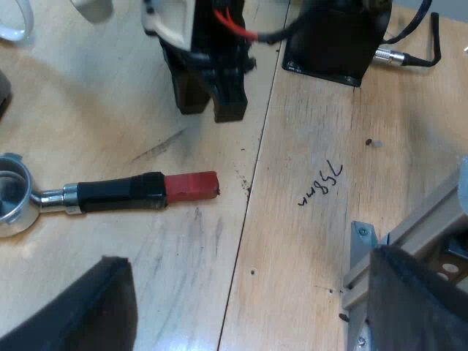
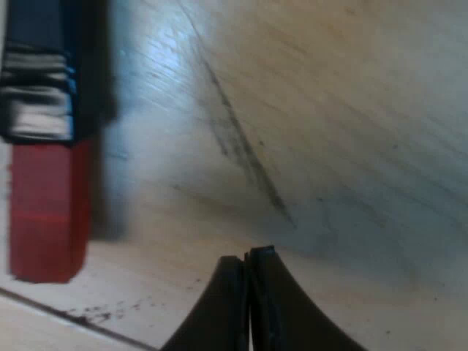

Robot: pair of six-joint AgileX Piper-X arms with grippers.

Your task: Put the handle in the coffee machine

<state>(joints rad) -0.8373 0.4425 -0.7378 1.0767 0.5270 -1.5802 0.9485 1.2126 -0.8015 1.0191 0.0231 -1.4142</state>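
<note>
Holder (image 1: 102, 196) lies loose and flat on the counter (image 1: 307, 248), metal basket (image 1: 11, 201) at nine o'clock, red end (image 2: 47, 212) at three. It looks stiff and basket-heavy, the metal slick; the dark grip (image 1: 135, 190) just behind the red seems the place to take it. Whether the basket holds coffee I cannot tell. My left hand (image 1: 245, 256) hangs over the counter near it, fingers (image 1: 80, 307) wide apart; my right hand (image 2: 247, 267), fingers (image 2: 219, 311) pressed together, stands just beside the red end.
</note>
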